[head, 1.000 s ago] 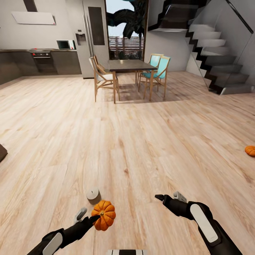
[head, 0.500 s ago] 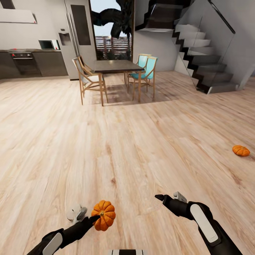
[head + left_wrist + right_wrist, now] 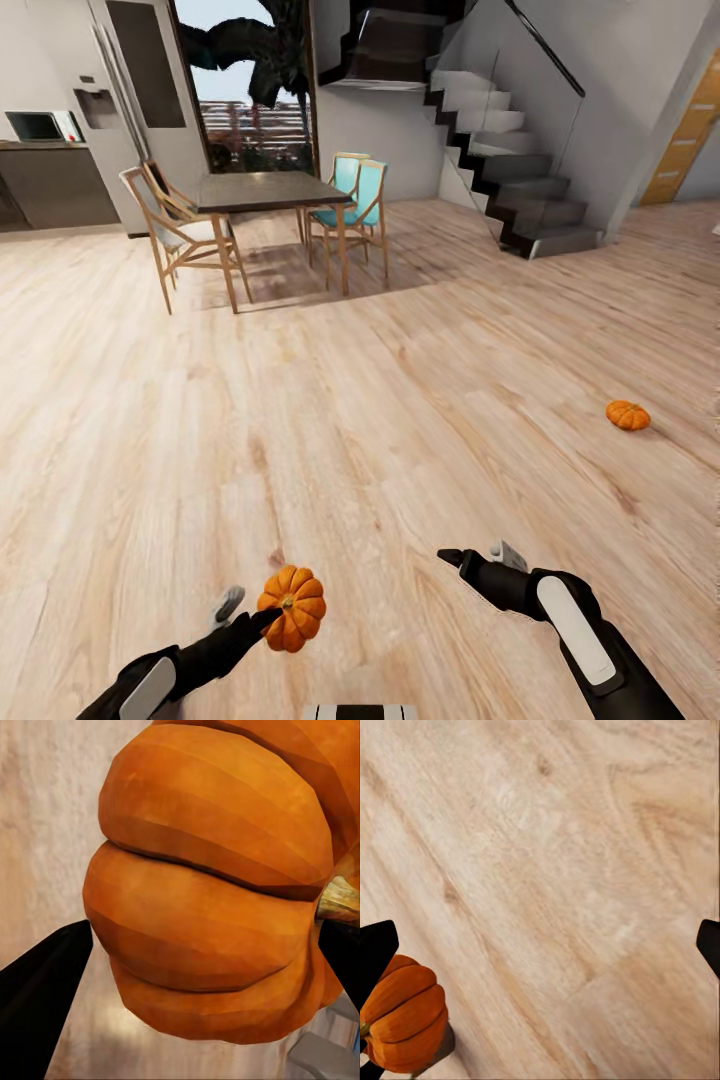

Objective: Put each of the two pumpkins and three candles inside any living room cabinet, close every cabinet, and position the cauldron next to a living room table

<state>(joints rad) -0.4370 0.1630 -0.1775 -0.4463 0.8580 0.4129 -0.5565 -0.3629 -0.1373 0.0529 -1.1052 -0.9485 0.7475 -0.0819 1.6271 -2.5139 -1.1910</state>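
One pumpkin [image 3: 292, 607] sits clamped in the left gripper [image 3: 250, 612]; the right gripper [image 3: 478, 560] hangs wide, empty. Next: find the cabinet, or collect the second pumpkin [image 3: 628, 414].

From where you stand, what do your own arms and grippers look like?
Both arms are matte black with a rounded white panel along each forearm. The left gripper and right gripper each have two slim tapered fingers, both black. No cables or markings are visible.

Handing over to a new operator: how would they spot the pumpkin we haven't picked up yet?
Start at the staircase at the back right and follow the wooden floor toward the robot. The loose pumpkin lies alone on the planks on the right. The other pumpkin is clamped in the left gripper.
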